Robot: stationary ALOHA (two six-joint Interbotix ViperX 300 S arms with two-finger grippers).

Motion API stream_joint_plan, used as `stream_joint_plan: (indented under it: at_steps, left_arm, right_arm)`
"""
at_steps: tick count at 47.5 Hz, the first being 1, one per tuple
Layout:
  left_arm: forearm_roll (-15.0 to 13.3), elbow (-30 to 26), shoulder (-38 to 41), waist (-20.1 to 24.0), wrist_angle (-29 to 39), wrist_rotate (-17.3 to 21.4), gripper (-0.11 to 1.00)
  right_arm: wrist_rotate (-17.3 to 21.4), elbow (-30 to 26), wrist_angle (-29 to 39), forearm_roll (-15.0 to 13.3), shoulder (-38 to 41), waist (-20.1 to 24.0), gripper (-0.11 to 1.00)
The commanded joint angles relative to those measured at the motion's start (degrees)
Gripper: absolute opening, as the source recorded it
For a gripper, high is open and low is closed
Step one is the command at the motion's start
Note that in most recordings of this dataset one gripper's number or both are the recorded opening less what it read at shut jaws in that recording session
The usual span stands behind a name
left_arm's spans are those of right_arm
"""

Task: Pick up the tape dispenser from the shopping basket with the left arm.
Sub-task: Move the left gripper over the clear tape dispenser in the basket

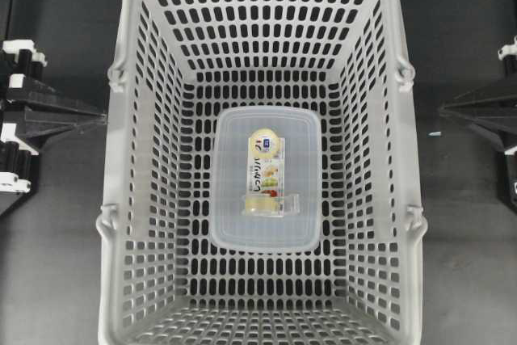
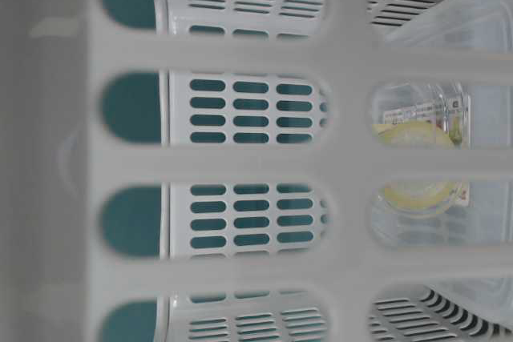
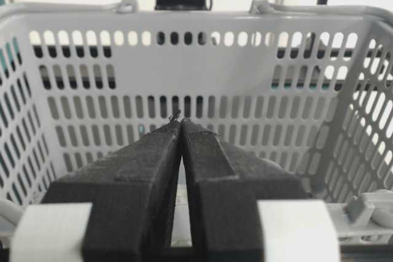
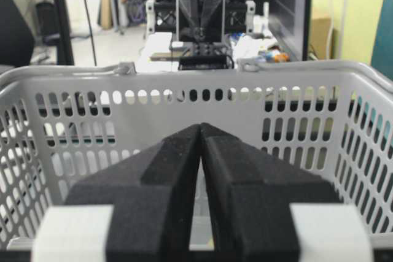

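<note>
The tape dispenser [image 1: 271, 204] is small and clear with a pale yellowish roll. It lies on the lid of a translucent food box in the middle of the light-grey shopping basket [image 1: 129, 38]. The table-level view shows its roll [image 2: 417, 191] through the basket's slotted wall [image 2: 240, 162]. My left gripper [image 1: 101, 117] is outside the basket's left wall, shut and empty, its tips touching in the left wrist view [image 3: 180, 121]. My right gripper [image 1: 444, 111] is outside the right wall, also shut and empty [image 4: 201, 126].
The lidded food box [image 1: 242, 232] with a yellow-white label fills the middle of the basket floor. Tall perforated basket walls [image 3: 202, 19] stand between each gripper and the inside. Handle hinges [image 1: 404, 77] sit on the rim. The opposite arm [image 4: 201, 16] faces across the basket.
</note>
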Motion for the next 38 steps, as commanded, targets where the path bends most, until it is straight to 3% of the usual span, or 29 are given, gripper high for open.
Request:
stream_joint_plan:
  at_steps: [1,5,16,26,31,38]
  left_arm:
    - [2.4,-4.2,2.0,-0.8,1.9,-1.1,0.06]
    - [2.4,-7.8,4.6,-1.2,6.2,-2.1,0.00]
    - [2.4,-20.4,15.8,-3.3,21.7,-2.5,0.00]
    - [2.4,-29.4,26.5,-4.4,31.4,-2.1,0.00]
    - [2.4,-33.9,31.7,-4.9,34.8,-2.0,0.00]
    - [2.5,-39.7,37.5,-5.3,40.2,-2.5,0.00]
  right_arm:
    - [0.2,-1.0,-0.4,0.3,0.5,-0.3,0.00]
    - [0.3,-1.0,-0.1,0.4,0.5,-0.3,0.00]
    - [0.4,-1.0,0.7,0.6,0.6,-0.3,0.00]
    - [1.0,-1.1,3.1,0.6,0.4,-0.3,0.02]
    - [2.3,-1.1,4.0,0.6,0.1,-0.3,0.18]
    - [3.1,-1.1,5.3,0.6,-0.2,-0.3,0.56]
